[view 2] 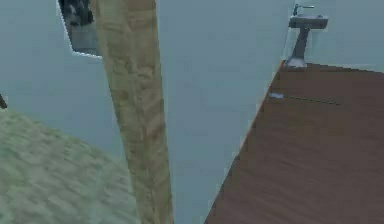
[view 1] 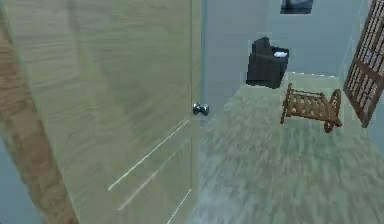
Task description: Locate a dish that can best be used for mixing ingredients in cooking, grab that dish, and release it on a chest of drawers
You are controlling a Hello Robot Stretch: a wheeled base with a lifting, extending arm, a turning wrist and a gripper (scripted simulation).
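Search seems the step in hand: where the mixing bowl stands cannot be told, nor where the chest of drawers is, nor how the gripper's fingers stand. Near on the left a pale wooden door (view 1: 110, 100) stands open, knob (view 1: 201, 109) at its free edge, leaving a way through on the right to a low wooden rack (view 1: 312, 105) and, farther back, a dark armchair (view 1: 267, 63). A pedestal sink (view 2: 303, 35) beyond dark floorboards (view 2: 310, 160) suggests a bathroom, an unlikely place for cookware.

Inside a house: a pale wooden door (view 1: 110, 100) with a round knob (view 1: 201, 109), a carpeted room holding a low wooden rack (view 1: 311, 106), and a pedestal washbasin (view 2: 303, 35) on dark floorboards (view 2: 310, 160).
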